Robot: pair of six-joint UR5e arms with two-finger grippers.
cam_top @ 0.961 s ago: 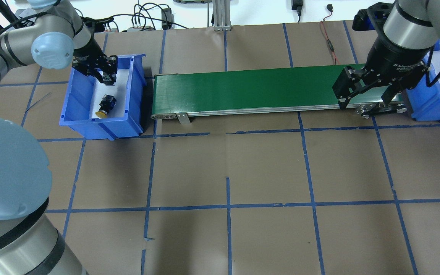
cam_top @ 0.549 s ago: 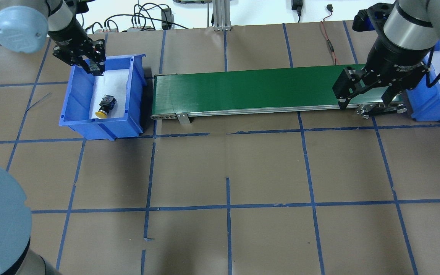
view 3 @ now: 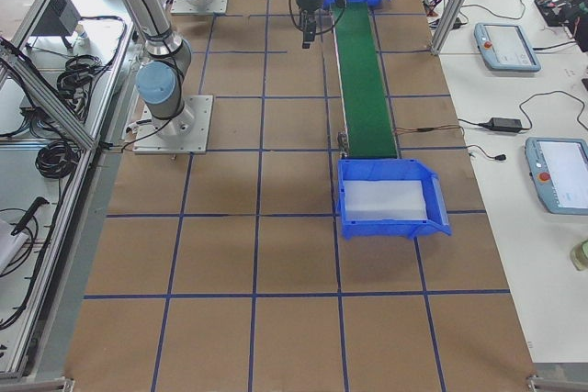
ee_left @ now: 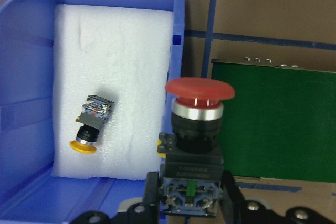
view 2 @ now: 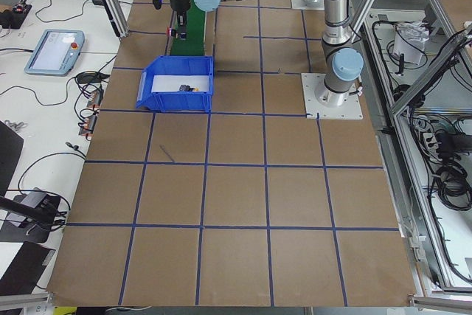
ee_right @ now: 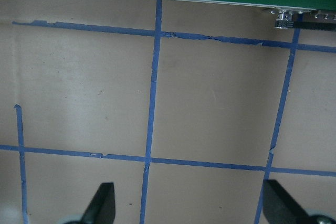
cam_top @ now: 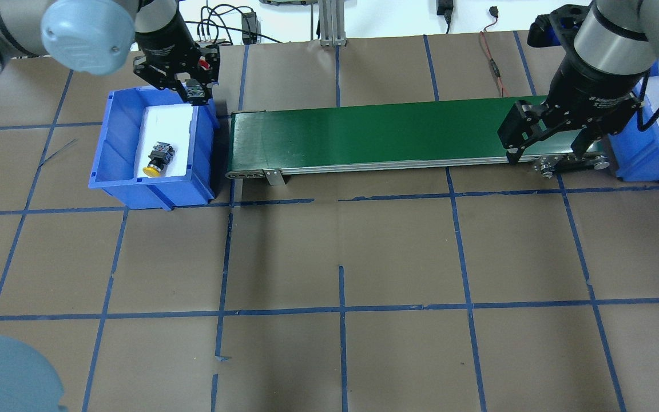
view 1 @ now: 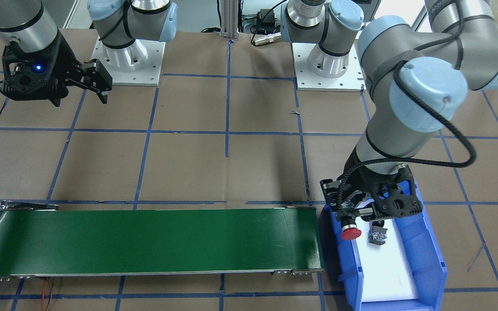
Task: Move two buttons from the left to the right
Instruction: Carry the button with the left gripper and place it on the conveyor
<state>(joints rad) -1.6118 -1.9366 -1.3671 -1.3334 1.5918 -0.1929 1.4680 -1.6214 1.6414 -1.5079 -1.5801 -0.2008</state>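
Now the left tool is up and away. A second ago it was down inside the open-topped blue plastic bin on the left. Half a second ago it was lifting over the middle of that bin's far side, and it has since moved on to the far-right corner, by the left end of the long green conveyor belt. It's clenched on the red mushroom-capped push-button switch, gripping the boxy grey-black contact block with the cap pointing sideways, toward the table's far edge. In the wrist view the cap hangs over the bin's right wall, with the belt just beyond. As I read it, button one is out of the bin and a drop onto the belt is the likely next move. The yellow-capped push-button switch hasn't budged: it lies on its side on the white foam pad lining that bin, the only thing in there. The right tool hasn't moved either. It is released, fingers wide with nothing between them, hovering at the belt's right end above the brown paper-covered worktop. Beside it sits a second blue plastic bin with its own white pad. No button shows in it, so neither has arrived.
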